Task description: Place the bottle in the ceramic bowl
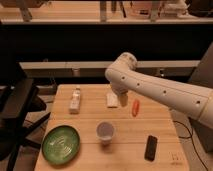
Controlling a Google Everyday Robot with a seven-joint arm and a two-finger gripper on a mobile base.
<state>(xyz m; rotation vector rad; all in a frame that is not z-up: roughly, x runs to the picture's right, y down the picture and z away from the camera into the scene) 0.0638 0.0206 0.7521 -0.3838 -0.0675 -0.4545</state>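
Observation:
The bottle (75, 100) is small and pale and rests on the far left part of the wooden table (90, 117). The ceramic bowl (61, 144) is green with lighter swirls and sits empty at the front left corner. My white arm reaches in from the right. My gripper (121, 98) hangs from the arm over the far middle of the table, next to the white packet (112, 100). It is to the right of the bottle and apart from it, and the arm partly hides it.
A white cup (105, 131) stands in the middle of the table, between the gripper and the bowl. An orange object (135, 107) lies right of the packet. A black flat device (150, 147) lies at the front right. A black chair (17, 107) stands left of the table.

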